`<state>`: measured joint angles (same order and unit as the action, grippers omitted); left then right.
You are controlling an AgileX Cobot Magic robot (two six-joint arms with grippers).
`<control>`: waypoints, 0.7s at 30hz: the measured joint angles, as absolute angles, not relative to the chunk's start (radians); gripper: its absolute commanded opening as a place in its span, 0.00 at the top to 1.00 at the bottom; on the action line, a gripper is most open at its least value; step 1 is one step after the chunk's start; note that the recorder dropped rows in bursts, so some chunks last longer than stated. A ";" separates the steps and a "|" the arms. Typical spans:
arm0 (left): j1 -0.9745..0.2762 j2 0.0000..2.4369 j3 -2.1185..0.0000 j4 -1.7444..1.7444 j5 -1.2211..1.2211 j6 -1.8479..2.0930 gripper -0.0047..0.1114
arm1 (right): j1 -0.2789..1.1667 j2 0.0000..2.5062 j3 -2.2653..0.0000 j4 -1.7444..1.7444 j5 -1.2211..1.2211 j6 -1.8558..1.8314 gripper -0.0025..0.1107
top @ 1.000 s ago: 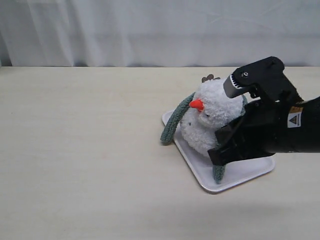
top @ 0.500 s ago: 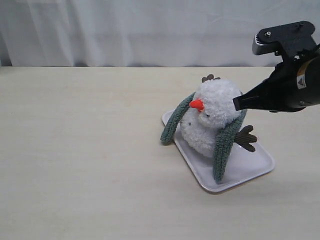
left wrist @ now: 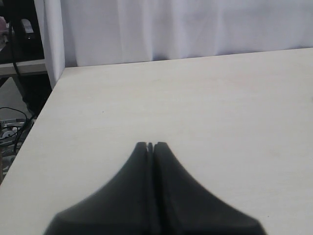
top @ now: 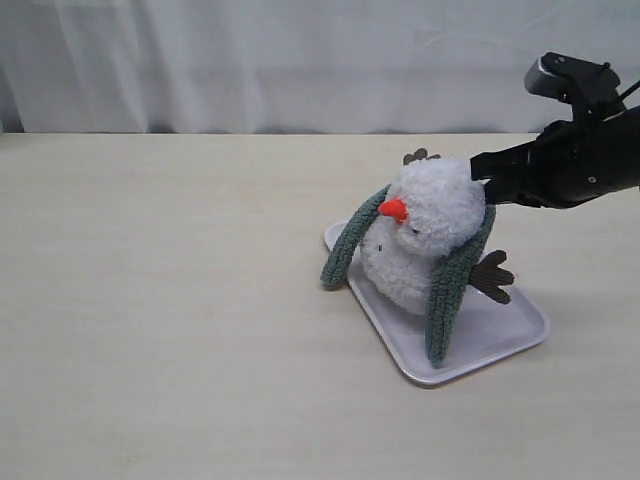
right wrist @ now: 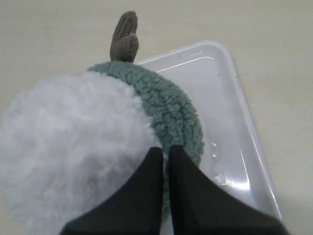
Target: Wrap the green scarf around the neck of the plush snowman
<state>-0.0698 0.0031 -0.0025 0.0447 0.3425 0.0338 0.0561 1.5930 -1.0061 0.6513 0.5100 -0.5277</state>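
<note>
- Scarf position: the green scarf (top: 447,290) loops behind the head of the plush snowman (top: 425,235) on the white tray (top: 510,335), with its ends hanging at 8 and 5 o'clock.
- Right gripper (top: 480,172) hovers at the head's 2 o'clock, jaws closed and empty.
- Left gripper (left wrist: 150,145) has its jaws closed over the bare worktop (left wrist: 195,98).
- Wrapping well likely means opening the jaws, pinching one end low and crossing it in front without toppling the toy.

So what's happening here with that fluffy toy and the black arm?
A robot is dressing a fluffy white plush snowman, on a flat white tray, with a grey-green knitted scarf. The scarf lies draped round the back of its head, both ends hanging loose in front. The right arm hovers just behind, jaws shut, holding nothing. The left arm is elsewhere over the pale table, jaws shut too.
</note>
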 measured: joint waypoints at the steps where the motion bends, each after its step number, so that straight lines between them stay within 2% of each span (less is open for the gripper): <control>1: -0.070 0.003 -0.003 0.045 0.343 0.034 0.96 | 0.054 1.607 -1.006 0.664 0.499 -0.545 0.94; 10: -0.070 0.003 -0.003 0.045 0.343 0.034 0.96 | 0.052 1.686 -1.008 0.681 0.421 -0.579 0.94; 21: -0.070 0.003 -0.003 0.045 0.343 0.034 0.96 | 0.052 1.696 -1.008 0.712 0.453 -0.622 0.94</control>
<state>-0.0698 0.0031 -0.0025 0.0447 0.3425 0.0338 0.0520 1.6958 -1.0084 0.7116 0.4535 -0.6221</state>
